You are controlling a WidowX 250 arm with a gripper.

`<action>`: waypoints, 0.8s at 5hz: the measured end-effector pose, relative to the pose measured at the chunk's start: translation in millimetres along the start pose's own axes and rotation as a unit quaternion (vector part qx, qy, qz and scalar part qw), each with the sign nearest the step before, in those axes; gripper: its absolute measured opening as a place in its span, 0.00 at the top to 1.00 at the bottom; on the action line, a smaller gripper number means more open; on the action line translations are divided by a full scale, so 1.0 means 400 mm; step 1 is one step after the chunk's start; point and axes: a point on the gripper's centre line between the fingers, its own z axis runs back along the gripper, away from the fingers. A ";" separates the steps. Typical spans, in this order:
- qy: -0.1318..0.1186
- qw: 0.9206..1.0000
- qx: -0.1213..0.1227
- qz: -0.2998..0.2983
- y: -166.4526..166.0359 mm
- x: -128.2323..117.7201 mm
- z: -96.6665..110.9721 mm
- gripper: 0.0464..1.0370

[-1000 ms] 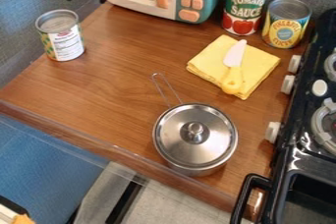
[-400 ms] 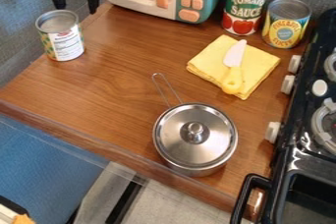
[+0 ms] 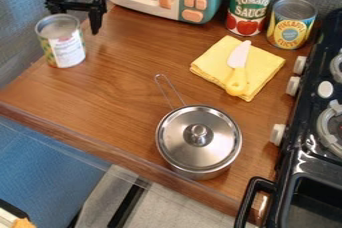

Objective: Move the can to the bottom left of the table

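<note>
Sitting by the front edge of the tabletop (image 3: 120, 79) is a lidded pot (image 3: 198, 142); farther back, the can (image 3: 63, 44) stands by the left edge, and just behind it hangs the claw (image 3: 75, 20), spread apart, near the far left corner.

Knife (image 3: 238, 67) on folded cloth (image 3: 269, 67), pot (image 3: 199, 139) before them, stove (image 3: 314, 147) right
</note>
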 end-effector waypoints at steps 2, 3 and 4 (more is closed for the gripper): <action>0.008 1.000 -0.003 0.018 -0.011 -0.095 0.017 0.04; 0.004 1.000 0.011 0.029 -0.028 -0.156 0.049 0.04; 0.000 0.999 0.015 0.028 -0.078 -0.219 0.068 0.04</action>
